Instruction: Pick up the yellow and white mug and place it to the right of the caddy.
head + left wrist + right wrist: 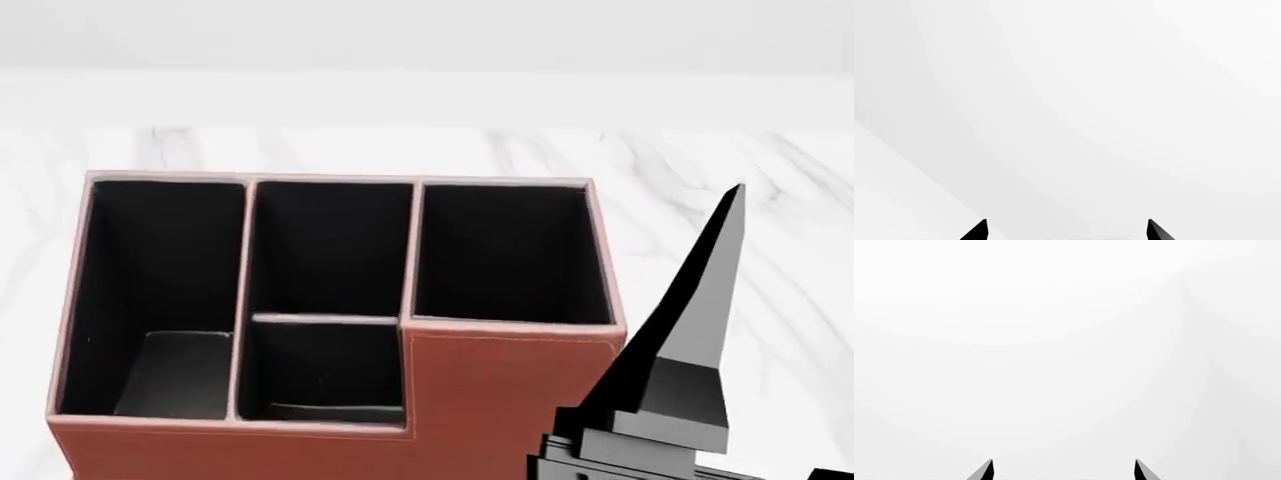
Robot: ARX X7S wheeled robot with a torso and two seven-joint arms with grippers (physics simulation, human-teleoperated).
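**Caddy seen from above, with both pincers wide and empty**

Head view. The caddy (507, 385), a reddish-brown organiser with pale stitching along its rims, stands on a white marbled surface (747, 170) and fills most of the frame. Four black-lined compartments are visible: a long one at the caddy's left side, two shorter ones in the middle (one behind the other, the nearer one set lower), and a square one at the caddy's right rear. The stepped front wall rises at the caddy's right front corner. No object can be seen in any compartment; only the dark lining and lighter patches on the floors of the left and near-middle compartments show. Just beside the caddy's right front corner, a black tapering finger (701, 310) of an arm points upward and overlaps the caddy's right wall in the picture; whether it touches the caddy cannot be told, and its partner finger is out of frame.

Left wrist view. The left pincer (1067, 231) shows only two black fingertips, set well apart with nothing between them, against a blank pale background.

Right wrist view. The right pincer (1064, 471) likewise shows two separated tips, released and holding nothing, before plain white.

The yellow and white mug appears in none of the three views, so its position relative to the caddy or either pincer cannot be told.
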